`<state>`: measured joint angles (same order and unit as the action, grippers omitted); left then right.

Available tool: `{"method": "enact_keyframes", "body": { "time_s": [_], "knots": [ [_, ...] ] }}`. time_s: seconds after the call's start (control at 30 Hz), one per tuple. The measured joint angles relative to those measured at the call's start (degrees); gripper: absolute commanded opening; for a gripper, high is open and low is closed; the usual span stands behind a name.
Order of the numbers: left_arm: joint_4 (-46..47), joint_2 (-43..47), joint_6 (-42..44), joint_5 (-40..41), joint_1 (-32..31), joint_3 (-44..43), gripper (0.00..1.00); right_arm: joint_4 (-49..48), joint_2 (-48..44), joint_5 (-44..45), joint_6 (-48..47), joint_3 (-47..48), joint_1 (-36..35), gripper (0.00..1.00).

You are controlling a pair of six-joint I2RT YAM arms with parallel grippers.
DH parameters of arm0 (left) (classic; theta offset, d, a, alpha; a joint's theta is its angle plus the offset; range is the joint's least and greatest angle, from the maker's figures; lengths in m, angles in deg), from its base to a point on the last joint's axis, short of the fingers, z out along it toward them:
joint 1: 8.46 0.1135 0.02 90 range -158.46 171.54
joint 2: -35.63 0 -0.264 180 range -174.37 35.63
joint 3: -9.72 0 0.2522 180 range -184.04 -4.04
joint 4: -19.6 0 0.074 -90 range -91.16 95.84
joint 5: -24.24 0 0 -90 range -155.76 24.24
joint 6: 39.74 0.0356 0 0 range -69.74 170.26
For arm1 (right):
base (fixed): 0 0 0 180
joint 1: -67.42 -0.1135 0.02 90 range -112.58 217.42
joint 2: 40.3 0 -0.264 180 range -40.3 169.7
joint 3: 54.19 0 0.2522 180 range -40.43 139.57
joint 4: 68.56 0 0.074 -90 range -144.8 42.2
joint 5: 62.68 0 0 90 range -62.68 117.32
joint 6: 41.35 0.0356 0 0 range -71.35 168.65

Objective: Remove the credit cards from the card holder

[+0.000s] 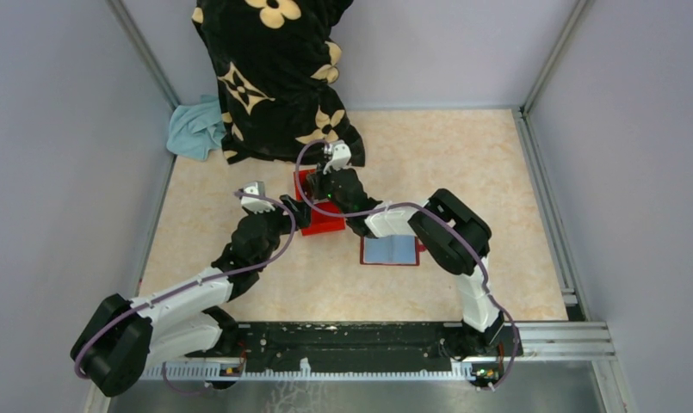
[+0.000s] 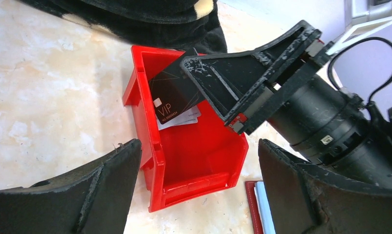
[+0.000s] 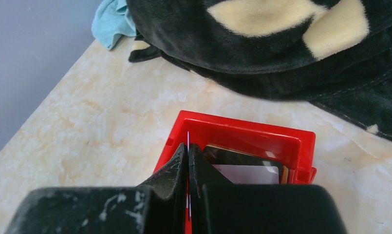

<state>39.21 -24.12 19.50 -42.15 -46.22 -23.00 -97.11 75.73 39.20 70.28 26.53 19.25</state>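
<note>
left wrist: r tool point(image 2: 188, 63) pinches card point(image 2: 172, 97) over box point(image 2: 143, 119).

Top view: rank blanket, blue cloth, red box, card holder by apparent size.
1. black floral blanket
2. blue cloth and red box: about alike, both partly hidden
3. open card holder, smallest

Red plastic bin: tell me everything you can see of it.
The bright red open-topped plastic bin sits upright on the beige marbled table, near the black floral plush fabric. Inside lie pale cards. The shut right hand holds a black VIP card over them; the open left hand hovers alongside.
</note>
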Motion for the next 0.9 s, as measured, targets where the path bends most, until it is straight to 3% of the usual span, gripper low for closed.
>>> {"method": "enact_keyframes", "body": {
  "time_s": [0.67, 0.9],
  "knots": [
    [0.1, -0.6, 0.2, -1.2, 0.0, 0.0, 0.95, -0.2, 4.5, 2.4, 2.6, 3.3, -0.2, 0.00],
    [0.1, -0.6, 0.4, -1.2, 0.0, 0.0, 0.95, -0.1, 5.4, 2.8, 3.1, 3.3, -0.5, 0.17]
  ]
}}
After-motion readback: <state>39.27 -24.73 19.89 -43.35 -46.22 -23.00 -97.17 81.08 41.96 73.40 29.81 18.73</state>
